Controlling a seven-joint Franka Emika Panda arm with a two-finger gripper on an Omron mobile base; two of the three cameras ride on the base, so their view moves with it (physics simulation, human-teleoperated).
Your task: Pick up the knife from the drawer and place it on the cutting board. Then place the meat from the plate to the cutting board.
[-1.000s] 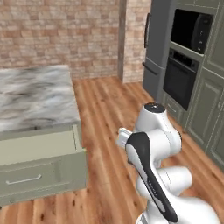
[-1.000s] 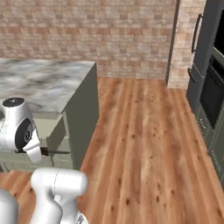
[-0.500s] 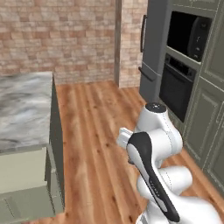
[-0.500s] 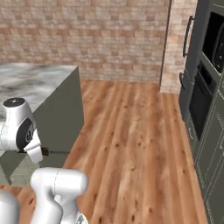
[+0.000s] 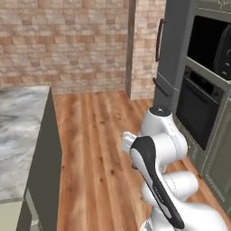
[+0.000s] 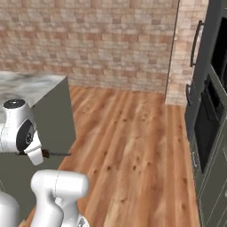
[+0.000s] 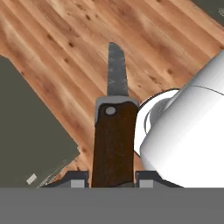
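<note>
One knife is all that is in play here, out in the open room. Biggest around it is the wooden floor (image 6: 133, 146), running to a brick wall (image 5: 63, 40), with a black oven (image 5: 198, 113) set into tall cabinets on one side. Next comes the island with its marbled grey tabletop (image 5: 18, 135) and plain dark-green flank. Smaller again is the white arm (image 5: 158, 153), folded up close to its own base, well clear of the island.

Smallest is the knife (image 7: 114, 131), carried above the bare floor. The gripper (image 7: 113, 178) is closed on the butt end of the dark brown handle, a finger (image 7: 75, 178) pressed to each side; the thin grey blade juts straight ahead, free and level. In the right base view it shows as a slim dark sliver (image 6: 55, 154) poking out from under the wrist.

It looks light and rigid, so it should not sag or swing. The smooth handle could slip or twist under a hold so far back; a grip nearer the bolster, never on the blade, would seem steadier for laying it flat
</note>
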